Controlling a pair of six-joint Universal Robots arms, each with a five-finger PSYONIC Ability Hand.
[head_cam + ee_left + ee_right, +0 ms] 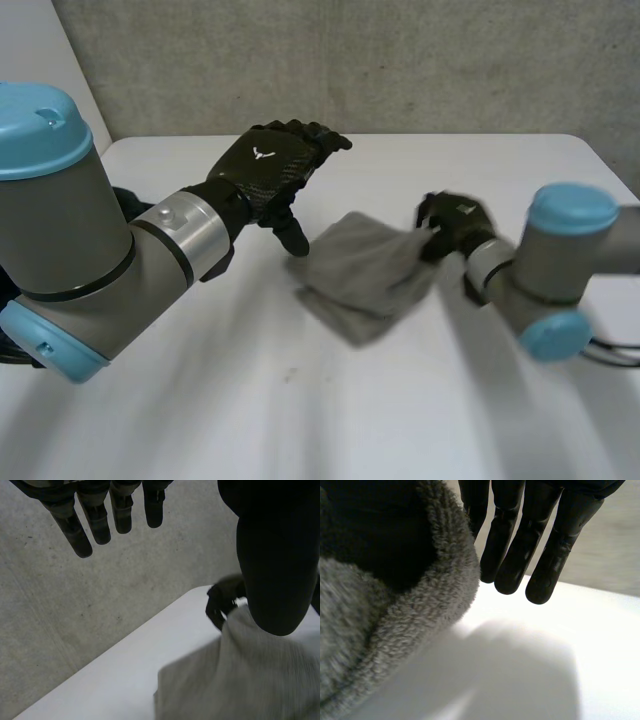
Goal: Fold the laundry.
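Observation:
A grey towel (365,265) folded in layers is being pulled over the white table (200,400), right of the middle. My right hand (455,222) is at the towel's right corner, and the cloth rises toward it there. In the right wrist view the fluffy towel edge (410,630) wraps over the thumb, with the fingers (515,545) close beside it. My left hand (265,165) hovers above the table just left of the towel, with straight fingers (100,520) that hold nothing. From the left wrist the towel (240,680) lies under the thumb, and the right hand (222,600) grips its far corner.
A grey wall (400,60) stands behind the table's far edge. Bare tabletop stretches in front of the towel and off to the left.

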